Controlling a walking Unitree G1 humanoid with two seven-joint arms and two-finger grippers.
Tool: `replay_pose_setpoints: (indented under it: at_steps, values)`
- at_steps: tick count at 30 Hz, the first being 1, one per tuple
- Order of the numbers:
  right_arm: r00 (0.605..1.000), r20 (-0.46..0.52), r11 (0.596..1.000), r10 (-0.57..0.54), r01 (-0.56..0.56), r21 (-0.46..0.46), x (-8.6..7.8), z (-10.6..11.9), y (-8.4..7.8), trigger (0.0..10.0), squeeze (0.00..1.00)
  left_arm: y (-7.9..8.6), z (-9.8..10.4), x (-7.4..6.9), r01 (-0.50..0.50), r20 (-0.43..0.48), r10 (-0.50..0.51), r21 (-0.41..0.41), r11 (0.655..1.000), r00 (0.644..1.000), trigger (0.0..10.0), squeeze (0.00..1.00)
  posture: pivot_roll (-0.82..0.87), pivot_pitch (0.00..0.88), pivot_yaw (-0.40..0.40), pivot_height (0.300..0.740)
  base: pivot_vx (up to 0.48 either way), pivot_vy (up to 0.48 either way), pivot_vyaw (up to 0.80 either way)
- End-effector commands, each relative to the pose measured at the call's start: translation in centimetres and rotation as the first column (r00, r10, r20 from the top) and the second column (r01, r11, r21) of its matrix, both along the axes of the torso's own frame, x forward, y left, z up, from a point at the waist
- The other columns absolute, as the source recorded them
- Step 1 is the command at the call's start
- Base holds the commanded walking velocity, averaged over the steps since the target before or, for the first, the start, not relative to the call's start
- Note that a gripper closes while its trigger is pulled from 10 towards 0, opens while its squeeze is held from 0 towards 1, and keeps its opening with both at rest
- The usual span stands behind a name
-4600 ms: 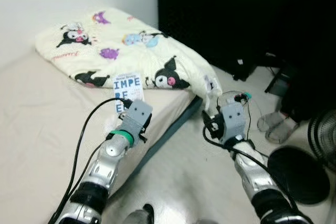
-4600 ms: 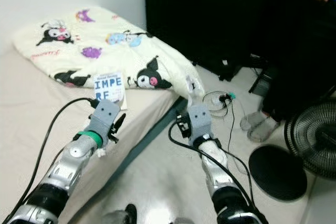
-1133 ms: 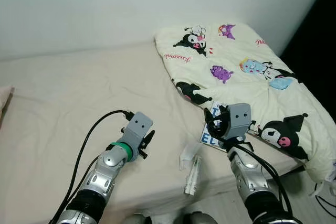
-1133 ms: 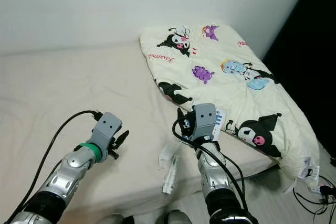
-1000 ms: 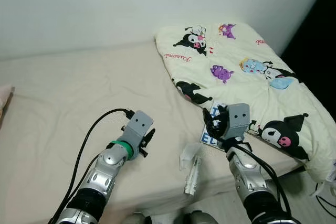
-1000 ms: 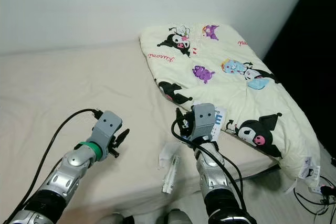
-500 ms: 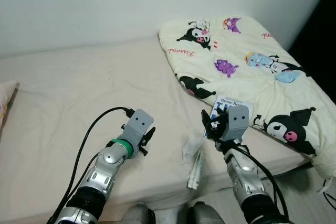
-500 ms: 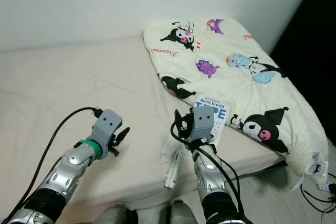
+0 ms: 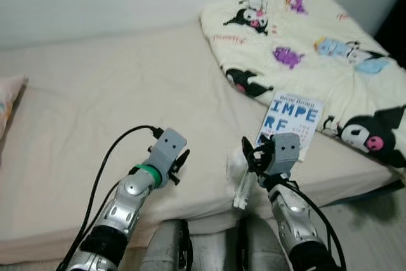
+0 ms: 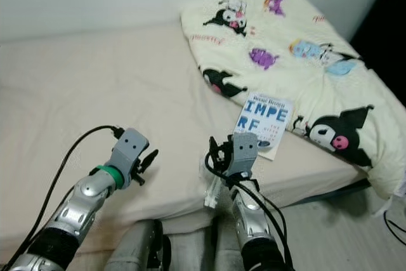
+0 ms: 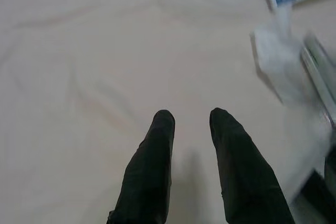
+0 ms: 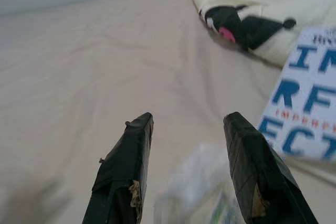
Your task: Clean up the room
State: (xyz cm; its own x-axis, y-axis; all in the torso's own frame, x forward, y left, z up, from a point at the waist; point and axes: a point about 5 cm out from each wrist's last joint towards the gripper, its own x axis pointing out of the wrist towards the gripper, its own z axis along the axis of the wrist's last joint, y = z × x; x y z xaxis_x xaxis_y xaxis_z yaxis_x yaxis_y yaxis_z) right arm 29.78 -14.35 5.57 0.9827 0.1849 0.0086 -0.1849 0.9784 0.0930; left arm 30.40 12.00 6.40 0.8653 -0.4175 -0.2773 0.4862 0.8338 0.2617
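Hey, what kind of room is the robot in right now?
Most likely a bedroom: a bed with a beige sheet, a cartoon-print comforter along its right side, and a book lying by it.

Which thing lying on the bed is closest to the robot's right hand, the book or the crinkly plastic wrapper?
The plastic wrapper. It lies right by the open right end effector, near the bed's edge. The book lies farther off, against the cartoon blanket.
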Motion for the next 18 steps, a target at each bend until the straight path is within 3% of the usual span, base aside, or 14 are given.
replay_pose_setpoints:
  at_steps: [1, 18]
  values:
    - [1.0, -0.023, 1.0, -0.002, 0.003, 0.018, -0.27, -0.41, 0.11, 10.0, 0.0, 0.19, -0.1, -0.19, 0.008, -0.009, -0.007, 0.015, 1.0, 1.0, 10.0, 0.0, -0.02, 0.104, 0.149, 0.617, 0.0, 0.0, 0.0]
    - [0.999, -0.024, 0.999, 0.022, -0.021, 0.037, -0.48, -0.4, 0.93, 10.0, 0.0, 0.49, 0.3, -0.21, -0.005, -0.007, 0.005, 0.017, 1.0, 1.0, 10.0, 0.0, -0.02, 0.111, 0.162, 0.617, 0.0, 0.0, 0.0]
